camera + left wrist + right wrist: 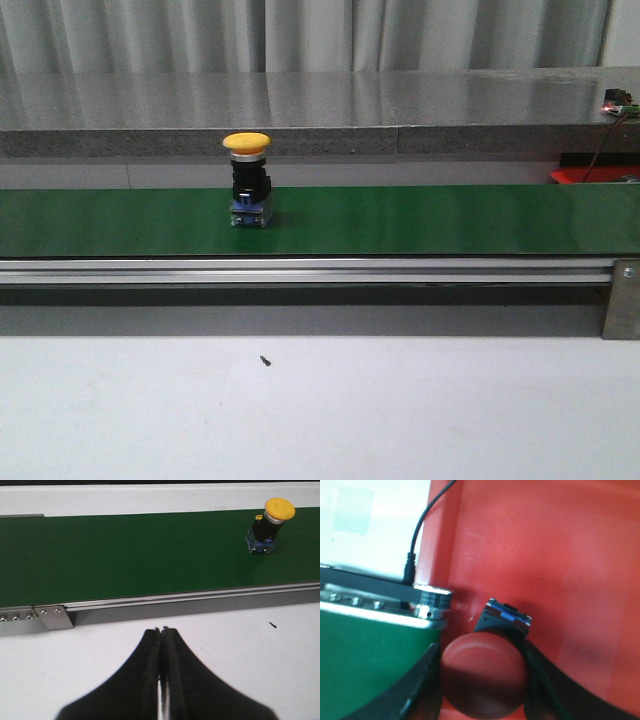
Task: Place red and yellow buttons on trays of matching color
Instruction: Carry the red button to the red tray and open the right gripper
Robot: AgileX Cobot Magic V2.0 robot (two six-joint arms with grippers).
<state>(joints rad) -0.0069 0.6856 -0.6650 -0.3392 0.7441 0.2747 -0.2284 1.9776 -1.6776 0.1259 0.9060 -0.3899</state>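
A yellow button (pixel 247 180) with a black and blue body stands upright on the green conveyor belt (pixel 420 220), left of centre; it also shows in the left wrist view (pixel 267 527). My left gripper (pixel 161 630) is shut and empty over the white table, on the near side of the belt and apart from the yellow button. My right gripper (pixel 482 680) is shut on a red button (pixel 482 672), with a finger on each side of its cap, held over the red tray (pixel 545 545). An edge of the red tray (pixel 590 172) shows at the far right. No yellow tray is in view.
The belt's aluminium rail (pixel 300 270) runs along its near side, with a bracket (pixel 622 300) at the right. The belt's end roller (pixel 432 602) and a black cable (pixel 422 525) lie next to the red tray. A grey ledge (pixel 300 120) runs behind the belt.
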